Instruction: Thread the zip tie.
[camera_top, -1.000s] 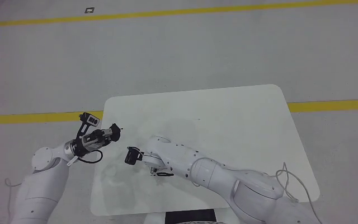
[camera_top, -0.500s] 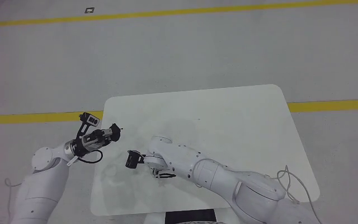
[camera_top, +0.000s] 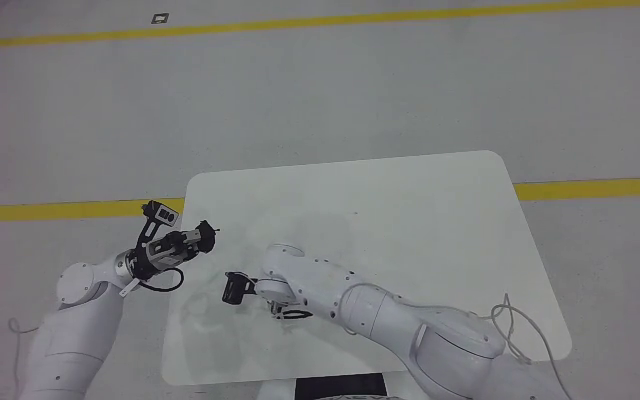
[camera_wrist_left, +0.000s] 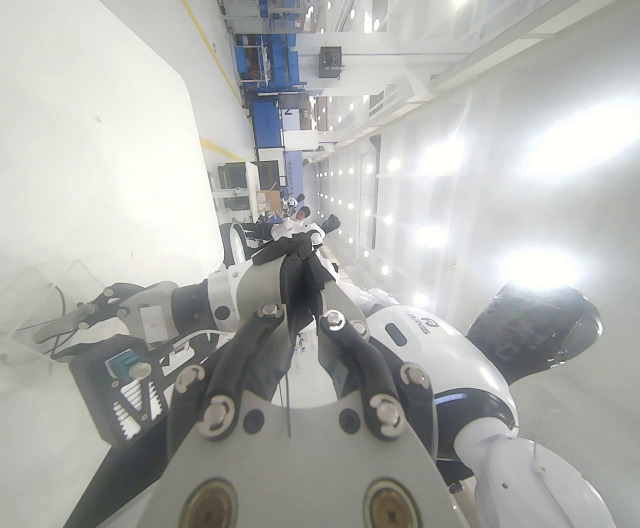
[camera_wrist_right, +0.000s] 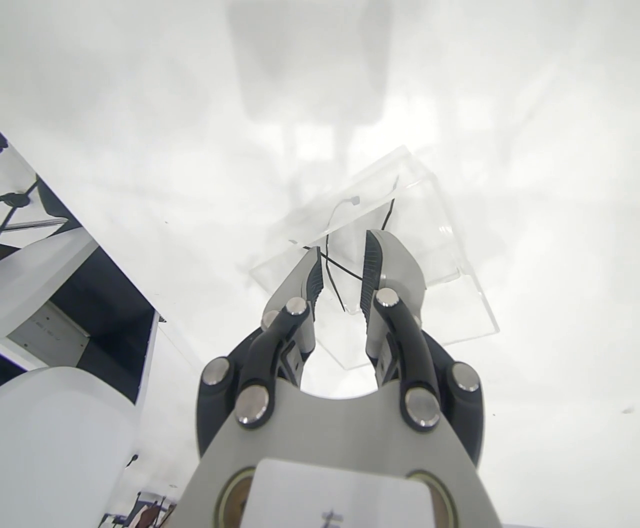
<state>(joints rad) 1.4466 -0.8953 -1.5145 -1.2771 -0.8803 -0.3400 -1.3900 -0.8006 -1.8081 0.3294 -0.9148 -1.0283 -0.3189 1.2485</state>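
My left gripper (camera_top: 207, 236) hangs over the table's left edge, shut on a thin black zip tie (camera_wrist_left: 289, 400) whose strand runs back between the fingers (camera_wrist_left: 272, 320). My right gripper (camera_top: 235, 287) stands open just above a clear plastic tray (camera_wrist_right: 450, 280) near the table's front left. In the tray, black zip ties (camera_wrist_right: 334, 287) lie crossed between the open fingertips (camera_wrist_right: 372, 260), and the head end of one shows pale through the tray's clear wall a little farther on. In the left wrist view the same tray (camera_wrist_left: 30, 295) sits beside the right gripper (camera_wrist_left: 75, 317).
The white table (camera_top: 420, 220) has rounded corners; its left edge runs right by the left gripper. The right arm (camera_top: 380, 315) stretches across the front of the table. A yellow floor line (camera_top: 90, 210) runs behind the left arm.
The right gripper has drifted slightly left and toward the table's front, closer over the tray. The left arm has kept still.
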